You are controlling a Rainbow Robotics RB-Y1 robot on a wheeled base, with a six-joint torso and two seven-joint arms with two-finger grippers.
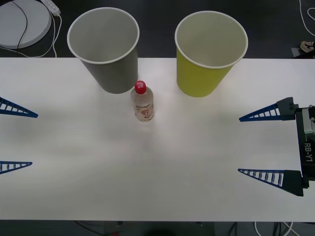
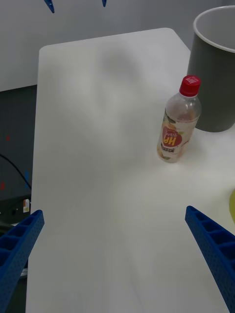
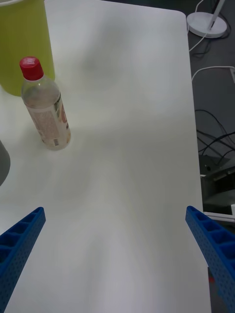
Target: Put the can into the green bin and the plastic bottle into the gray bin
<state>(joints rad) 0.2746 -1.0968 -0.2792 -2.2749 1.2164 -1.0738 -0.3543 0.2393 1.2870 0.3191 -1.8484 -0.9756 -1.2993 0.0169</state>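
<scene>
On the white table (image 1: 162, 162) in the front view, the plastic bottle (image 1: 142, 102) stands upright just in front of the gray bin (image 1: 105, 46), at about its five o'clock, with the green bin (image 1: 209, 51) off at the bottle's two o'clock. No can is on the table, so the step in hand looks like the bottle's pickup, not yet begun. The left gripper (image 1: 15, 139) waits at the table's nine o'clock edge and the right gripper (image 1: 263, 145) at three o'clock, both with fingers spread wide and holding nothing. In the right wrist view the bottle (image 2: 178, 120) stands beside the gray bin (image 2: 213, 73), well ahead of the parted fingers (image 2: 210, 244). In the left wrist view it (image 3: 45, 103) stands near the green bin (image 3: 24, 44), the fingers (image 3: 19, 239) apart and touching nothing. The next move probably calls for one arm to reach in and close around the bottle's body.
</scene>
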